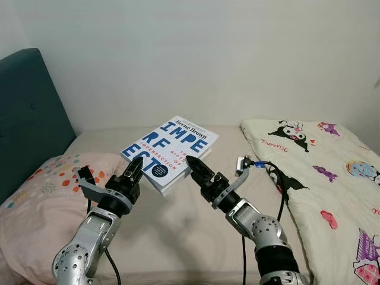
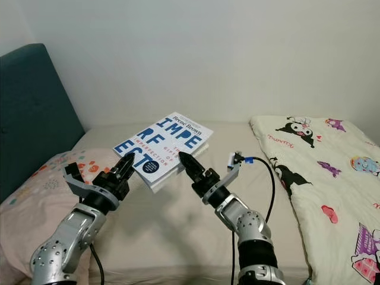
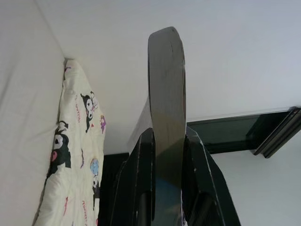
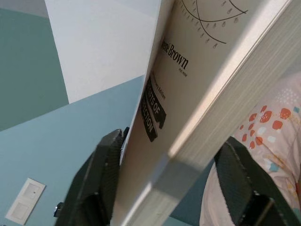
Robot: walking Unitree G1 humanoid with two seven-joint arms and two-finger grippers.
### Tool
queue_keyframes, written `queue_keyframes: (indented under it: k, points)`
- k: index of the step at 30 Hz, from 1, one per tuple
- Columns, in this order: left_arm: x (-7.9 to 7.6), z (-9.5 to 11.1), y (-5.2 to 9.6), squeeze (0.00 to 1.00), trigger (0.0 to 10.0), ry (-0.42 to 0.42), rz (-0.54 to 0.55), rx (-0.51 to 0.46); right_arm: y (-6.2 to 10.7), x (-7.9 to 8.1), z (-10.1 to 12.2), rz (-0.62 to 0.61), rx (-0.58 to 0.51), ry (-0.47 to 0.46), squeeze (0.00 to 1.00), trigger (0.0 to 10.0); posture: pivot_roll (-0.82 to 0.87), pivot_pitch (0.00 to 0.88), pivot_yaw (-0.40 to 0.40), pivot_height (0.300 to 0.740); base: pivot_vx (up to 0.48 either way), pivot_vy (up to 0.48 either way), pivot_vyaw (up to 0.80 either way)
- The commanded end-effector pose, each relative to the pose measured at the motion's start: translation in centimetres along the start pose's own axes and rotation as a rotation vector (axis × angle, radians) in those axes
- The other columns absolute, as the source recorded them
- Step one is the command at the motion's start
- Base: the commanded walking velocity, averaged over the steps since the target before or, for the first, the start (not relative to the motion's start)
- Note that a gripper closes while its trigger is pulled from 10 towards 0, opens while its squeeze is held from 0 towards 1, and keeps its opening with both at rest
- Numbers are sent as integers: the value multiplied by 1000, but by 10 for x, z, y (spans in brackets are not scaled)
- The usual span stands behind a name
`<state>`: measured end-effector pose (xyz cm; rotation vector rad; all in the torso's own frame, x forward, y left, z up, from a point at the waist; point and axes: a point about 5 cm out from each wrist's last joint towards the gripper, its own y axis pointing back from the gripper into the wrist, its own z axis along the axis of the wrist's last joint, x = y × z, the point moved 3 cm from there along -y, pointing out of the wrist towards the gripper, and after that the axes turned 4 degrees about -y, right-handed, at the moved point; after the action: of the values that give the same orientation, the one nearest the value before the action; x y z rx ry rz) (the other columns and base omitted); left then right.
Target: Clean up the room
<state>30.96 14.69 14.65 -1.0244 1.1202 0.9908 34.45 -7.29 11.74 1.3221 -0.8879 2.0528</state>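
A white and blue paperback book (image 1: 172, 145) is lifted and tilted above the beige bed sheet (image 1: 178, 237). My left gripper (image 1: 135, 169) grips its near left corner, fingers pressed close together. My right gripper (image 1: 196, 167) is open around the book's near right edge. In the right wrist view the book's spine and pages (image 4: 197, 70) sit between the two black fingers (image 4: 101, 179). The book's edge (image 3: 164, 94) rises at the centre of the left wrist view.
A teal headboard (image 1: 24, 119) stands at the left, with a pillow (image 1: 41, 196) printed with coloured dots below it. A cream quilt with cartoon figures (image 1: 332, 172) covers the right side of the bed. A white wall runs behind.
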Motion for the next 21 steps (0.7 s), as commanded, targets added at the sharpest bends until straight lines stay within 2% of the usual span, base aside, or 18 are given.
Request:
queue_keyframes:
  k: [1,21]
  points:
    - [-1,-20,-1,0,10000,63,-23,22,-1,4,0,27,1,-4,0,0,16,0,13,740,0,0,0]
    - [-2,-27,-1,0,10000,20,-23,58,-2,7,2,44,-5,-19,0,0,17,0,13,740,0,0,0]
